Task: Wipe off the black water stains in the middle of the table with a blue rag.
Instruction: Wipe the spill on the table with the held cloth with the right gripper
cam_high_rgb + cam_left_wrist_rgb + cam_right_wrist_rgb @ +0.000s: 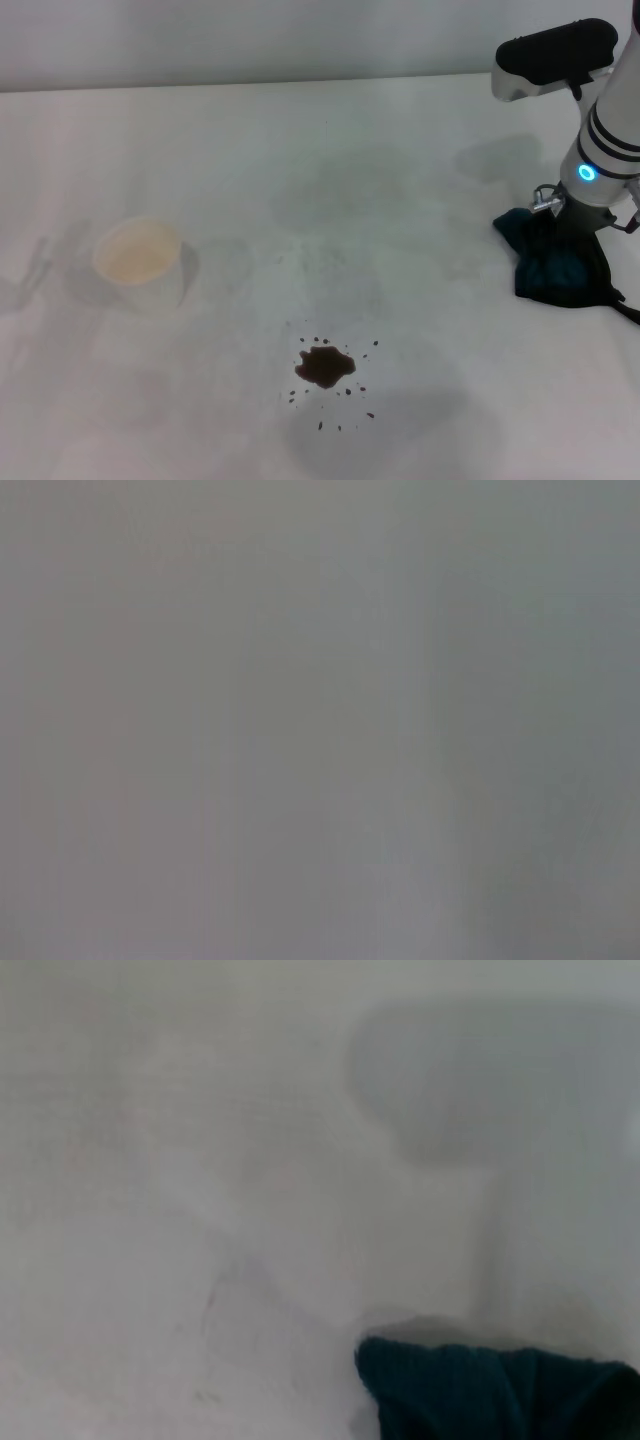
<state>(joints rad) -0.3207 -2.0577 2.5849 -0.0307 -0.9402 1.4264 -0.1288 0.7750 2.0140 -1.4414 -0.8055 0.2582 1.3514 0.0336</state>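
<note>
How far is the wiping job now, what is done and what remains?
Nothing is wiped: the black water stains sit untouched mid-table. In hand: the right gripper is down on the blue rag at the robot's right, apart from the stains. Left: carry the rag over and wipe. The left arm is out of view.

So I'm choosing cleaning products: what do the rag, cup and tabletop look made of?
The blue rag looks like soft woven or terry cloth: it crumples and drapes. The cup seems thin white paper, matte, though plastic is possible. The table looks like smooth matte white laminate, lightly smudged.
</note>
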